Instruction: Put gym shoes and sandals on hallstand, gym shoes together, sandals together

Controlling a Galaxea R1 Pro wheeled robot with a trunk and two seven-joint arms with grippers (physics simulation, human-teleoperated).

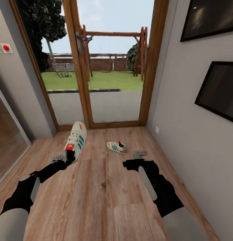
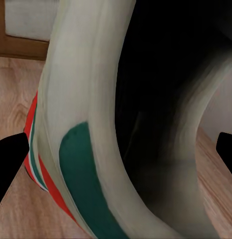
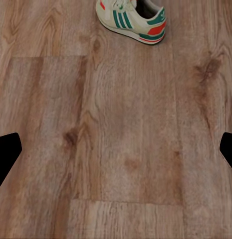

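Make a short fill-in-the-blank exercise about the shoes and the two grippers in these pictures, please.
1. The left gripper holds one gym shoe with its toe pointing ____.
2. The other gym shoe lies on the ____.
3. The right gripper holds ____.
4. Beyond the glass door stands a wooden ____ frame on the lawn.

Missing words: up; floor; nothing; swing

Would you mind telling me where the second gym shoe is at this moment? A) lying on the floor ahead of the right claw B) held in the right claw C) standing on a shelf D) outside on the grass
A: the second gym shoe lies on the corridor floor beyond the empty, open right claw, while the left claw holds the other gym shoe.
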